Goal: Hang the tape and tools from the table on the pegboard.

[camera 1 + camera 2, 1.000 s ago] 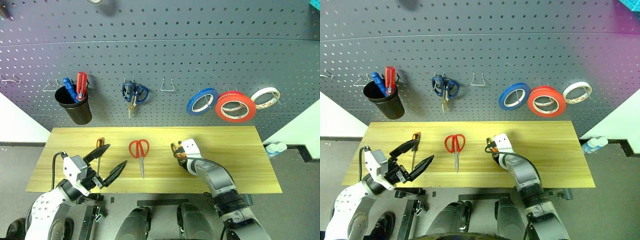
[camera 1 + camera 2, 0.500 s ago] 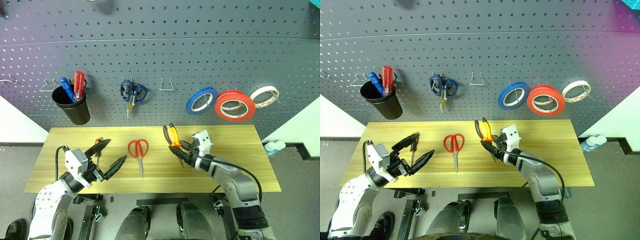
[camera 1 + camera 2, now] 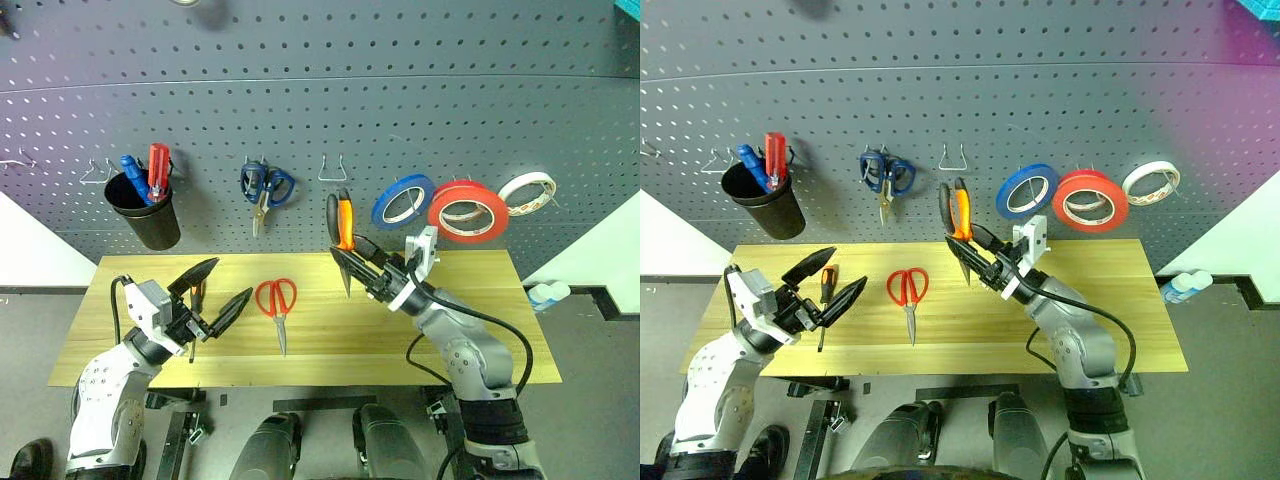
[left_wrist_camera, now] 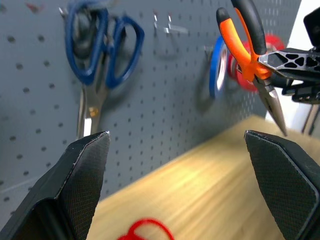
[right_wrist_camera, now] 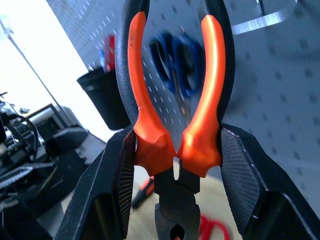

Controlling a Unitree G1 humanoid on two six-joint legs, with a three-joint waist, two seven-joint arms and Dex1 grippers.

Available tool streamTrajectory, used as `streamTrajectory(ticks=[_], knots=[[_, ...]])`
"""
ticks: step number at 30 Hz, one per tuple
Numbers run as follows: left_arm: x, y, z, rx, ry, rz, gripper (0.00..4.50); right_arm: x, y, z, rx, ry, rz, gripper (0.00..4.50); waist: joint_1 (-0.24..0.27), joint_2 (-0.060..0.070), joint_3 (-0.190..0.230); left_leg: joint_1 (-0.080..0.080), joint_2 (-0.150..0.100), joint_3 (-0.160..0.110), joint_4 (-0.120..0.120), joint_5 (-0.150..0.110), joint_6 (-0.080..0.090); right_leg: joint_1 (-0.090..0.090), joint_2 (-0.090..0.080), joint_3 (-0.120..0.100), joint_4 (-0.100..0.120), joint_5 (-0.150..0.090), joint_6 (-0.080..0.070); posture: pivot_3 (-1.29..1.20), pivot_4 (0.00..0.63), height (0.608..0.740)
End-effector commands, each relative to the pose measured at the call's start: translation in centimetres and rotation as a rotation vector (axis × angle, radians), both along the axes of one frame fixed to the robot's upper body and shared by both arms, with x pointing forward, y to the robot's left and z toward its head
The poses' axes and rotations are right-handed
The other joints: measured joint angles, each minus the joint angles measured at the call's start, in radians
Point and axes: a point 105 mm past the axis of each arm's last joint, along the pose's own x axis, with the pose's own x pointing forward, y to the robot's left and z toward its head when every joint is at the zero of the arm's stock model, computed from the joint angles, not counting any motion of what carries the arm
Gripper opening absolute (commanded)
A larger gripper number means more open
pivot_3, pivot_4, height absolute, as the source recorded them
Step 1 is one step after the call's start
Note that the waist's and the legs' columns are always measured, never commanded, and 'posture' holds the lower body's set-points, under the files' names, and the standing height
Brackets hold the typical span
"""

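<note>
1. Dark grey pegboard (image 3: 420, 100) fills the wall behind a light wood-grain table (image 3: 470, 320), and both grippers are raised over the tabletop.
2. The right gripper (image 3: 367, 268) is clamped on the pliers (image 3: 341, 235), its two black fingers (image 5: 117, 187) pressing the orange-and-black handles together just above the joint.
3. The pliers stand upright in that grip, handles up toward the board and nose pointing down past the fingers, clear of the table.
4. An empty metal hook (image 3: 334, 170) sits on the pegboard just above the pliers' handle ends.
5. Beyond the right gripper on its outer side hang three rolls: a blue tape roll (image 3: 404, 202), the red tape roll (image 3: 469, 212) overlapping beside it, and a whitish tape roll (image 3: 530, 193) farthest out.
6. The left gripper (image 3: 213, 290) hovers above the table with its fingers (image 4: 82, 175) spread wide apart and nothing between them.
7. The orange-handled screwdriver (image 3: 824, 300) lies on the table right beneath the left gripper, partly covered by it.
8. The red-handled scissors (image 3: 278, 306) lie flat on the table between the two grippers, nearer the left one, blades pointing toward the table's near edge.
9. Blue-handled scissors (image 3: 265, 190) hang on the board beyond the space between the grippers.
10. A black cup (image 3: 146, 214) hangs on the board above and outward of the left gripper, holding a red screwdriver (image 3: 160, 170) and a blue screwdriver (image 3: 136, 177).
</note>
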Motion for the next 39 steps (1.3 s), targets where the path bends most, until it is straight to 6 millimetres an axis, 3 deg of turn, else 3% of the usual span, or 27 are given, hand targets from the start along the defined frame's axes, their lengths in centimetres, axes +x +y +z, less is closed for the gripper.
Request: streamTrajectory(ticks=[1,13,21,27,39], knots=[[-0.4,0.1,1.6,-0.021,-0.081,0.01,4.5,0.3,0.7,3.1,0.074,-0.105,0.019,2.1,-0.001,0.0,-0.001,0.0,0.0,0.0,0.0,0.0,0.0,0.0,0.0,0.0,0.0,0.0,0.0,-0.06,0.099,0.74],[-0.5,-0.7,2.6,-0.052,-0.135,0.014,4.5,3.0,3.5,7.8,0.142,-0.244,0.016,2.1,0.0,0.0,-0.012,0.0,0.0,0.0,0.001,0.005,-0.008,-0.001,0.001,0.0,0.003,0.003,-0.001,-0.03,0.074,0.74],[-0.5,-1.3,3.0,-0.046,-0.167,0.003,4.5,6.1,3.3,10.1,0.159,-0.337,-0.085,2.1,0.0,-0.001,-0.031,0.001,0.001,0.0,0.002,0.006,-0.01,-0.002,0.003,0.0,0.006,0.004,-0.003,-0.03,0.063,0.74],[-0.4,-1.1,3.1,-0.033,-0.174,0.017,4.5,8.4,3.2,10.9,0.147,-0.355,-0.187,2.1,-0.002,-0.001,-0.033,0.002,0.001,0.001,0.003,0.006,-0.01,-0.003,0.004,0.001,0.011,0.005,-0.003,-0.02,0.062,0.74],[-0.6,-1.3,3.2,-0.027,-0.166,0.015,4.5,9.9,3.7,11.7,0.15,-0.39,-0.257,2.1,-0.002,-0.001,-0.035,0.002,0.011,0.003,0.006,0.009,-0.013,-0.006,0.014,0.004,0.016,0.011,-0.013,-0.01,0.076,0.74]])
